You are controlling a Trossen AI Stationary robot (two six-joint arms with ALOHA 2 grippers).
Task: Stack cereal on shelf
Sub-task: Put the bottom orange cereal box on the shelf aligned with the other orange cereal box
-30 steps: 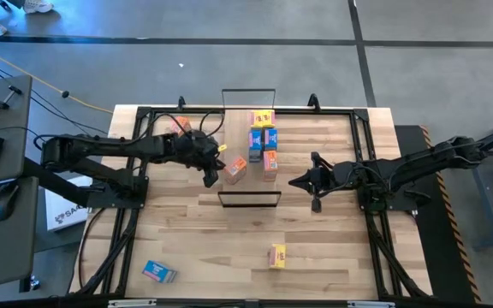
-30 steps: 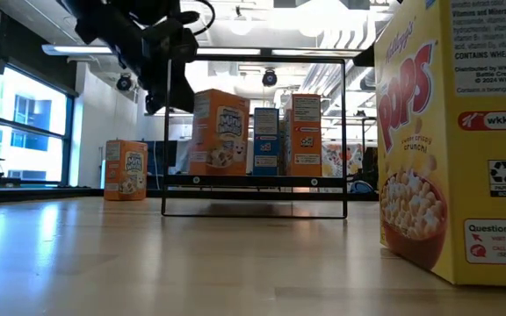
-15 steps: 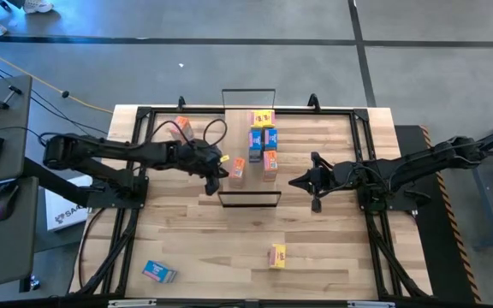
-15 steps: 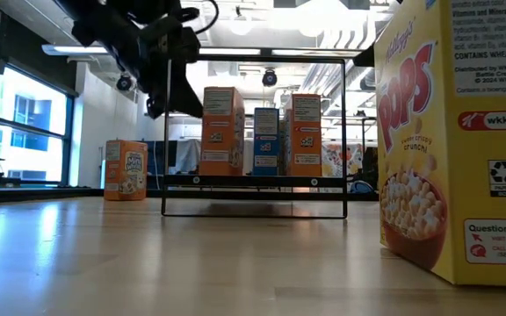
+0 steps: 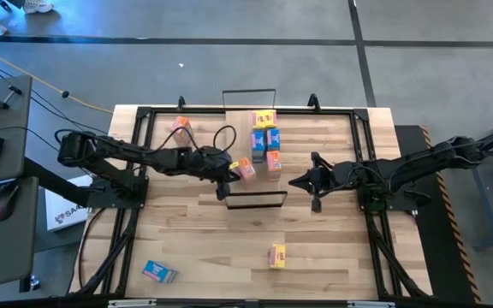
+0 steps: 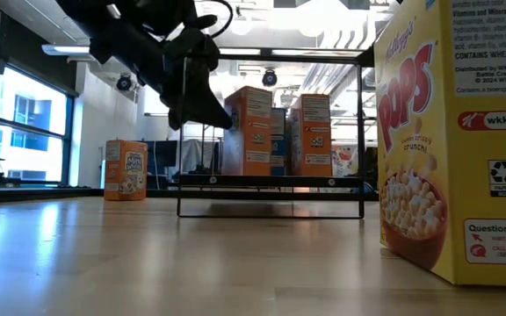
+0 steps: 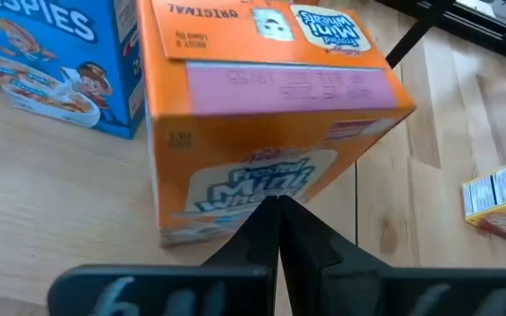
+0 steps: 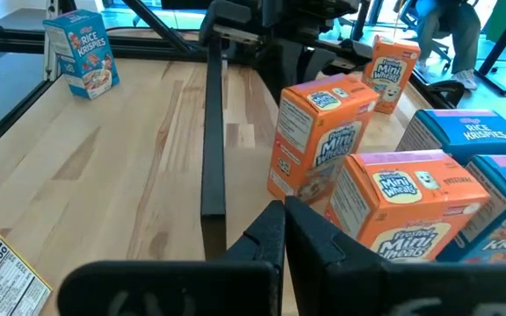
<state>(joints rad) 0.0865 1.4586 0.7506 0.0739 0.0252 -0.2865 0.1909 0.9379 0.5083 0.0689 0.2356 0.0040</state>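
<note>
1. Orange cardboard is what your left gripper meets. The Mini-Wheats box stands on the shelf, right against the tips. Those fingers are pressed together with nothing between them, so you are nudging the box, not holding it.
2. Over the last second the box has slid away from the arm's side of the shelf and turned. It was loose and square-on to the low camera; now it shows a narrow side and sits just short of the row.
3. Beyond the pushed box from your tips stands that row of cereal, yellow, blue and orange boxes in a line along the shelf. The pushed box is close beside the near orange one; I cannot tell whether they touch.
4. The near wire loop has also drifted sideways in the low view during the push. I judge that the shelf itself is being dragged along, so a lighter push seems wise.
5. The right gripper waits on the far side of the row from your working tool, fingers closed and empty, pointing at the boxes.
6. To either side of your left gripper, three boxes lie off the shelf: an orange one, a blue one and a yellow one. They are not yet stacked, so the task looks roughly halfway.
</note>
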